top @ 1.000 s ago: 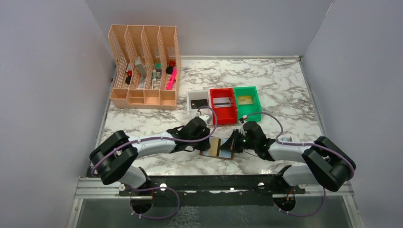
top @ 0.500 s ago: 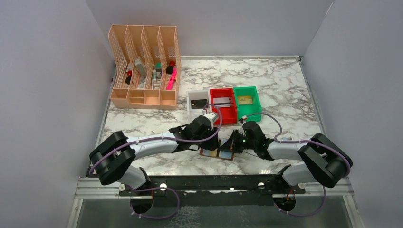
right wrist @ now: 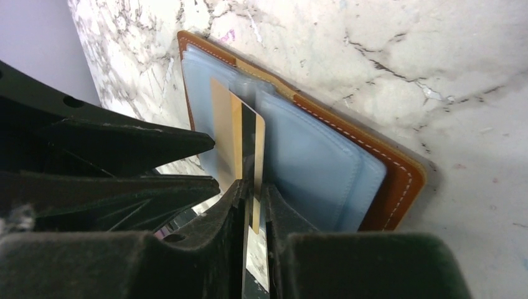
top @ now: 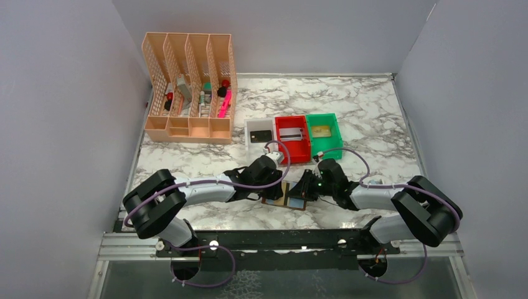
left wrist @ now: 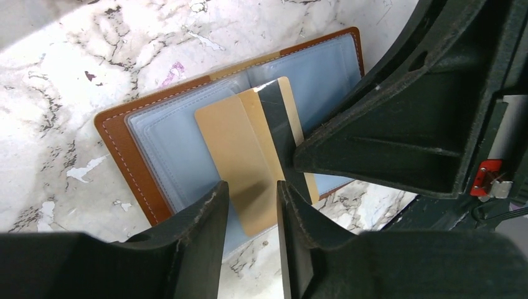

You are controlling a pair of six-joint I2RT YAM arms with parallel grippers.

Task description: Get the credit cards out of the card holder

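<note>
Holder [left wrist: 127, 152] open on table. Gold card [left wrist: 240, 149] juts from holder's centre fold. Left jaws apart, astride card's free end. Right jaws close around its edge; grip unclear. Risk: slack hold, card slips onto holder.

Both arms lie low and bent at the elbows, reaching in from each side so their tips almost meet in the middle. The left gripper [left wrist: 249, 208] points down with its fingers a little apart. The right gripper [right wrist: 252, 193] faces it, fingers pinched on the edge of a gold card [right wrist: 223, 124].
</note>
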